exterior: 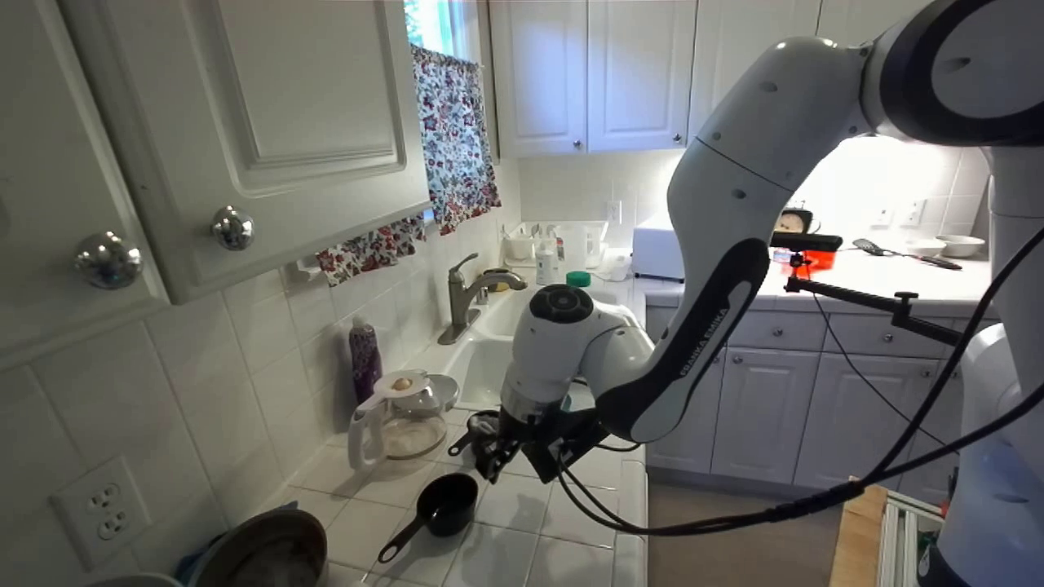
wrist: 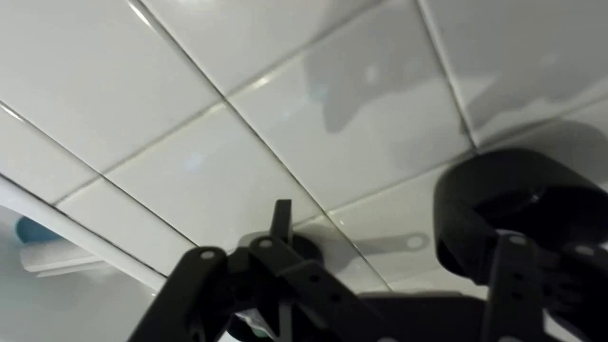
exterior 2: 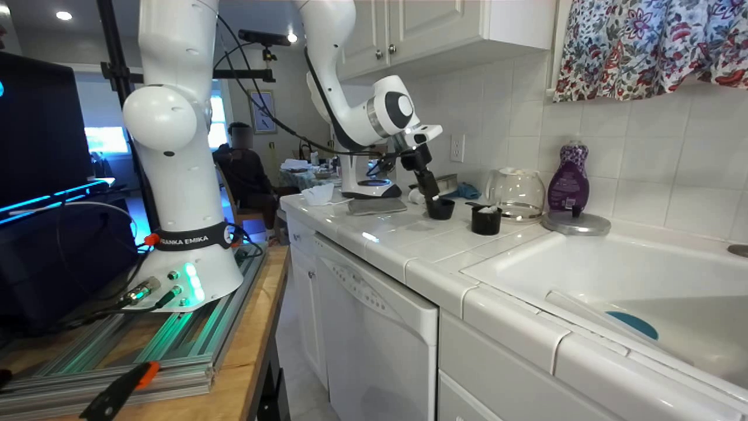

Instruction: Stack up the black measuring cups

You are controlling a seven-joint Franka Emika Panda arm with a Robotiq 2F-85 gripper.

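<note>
My gripper (exterior: 515, 468) hangs low over the tiled counter, its fingers spread apart with bare tile between them in the wrist view. Beside it, one black measuring cup (exterior: 450, 507) sits upright, handle pointing away. That cup (wrist: 513, 173) lies under the right finger, which covers part of its wall. A second black measuring cup (exterior 2: 486, 222) stands closer to the sink, something whitish inside it. In an exterior view the gripper partly hides this second cup, though its handle (exterior: 460, 445) shows. Only dark parts of it appear behind the left finger in the wrist view.
A glass coffee pot (exterior: 412, 424) and a purple soap bottle (exterior 2: 570, 178) stand along the tiled wall. The white sink (exterior: 477, 371) lies past the cups. A dark pan (exterior: 265, 554) sits at the near end. A metal lid (exterior 2: 575, 222) rests by the sink.
</note>
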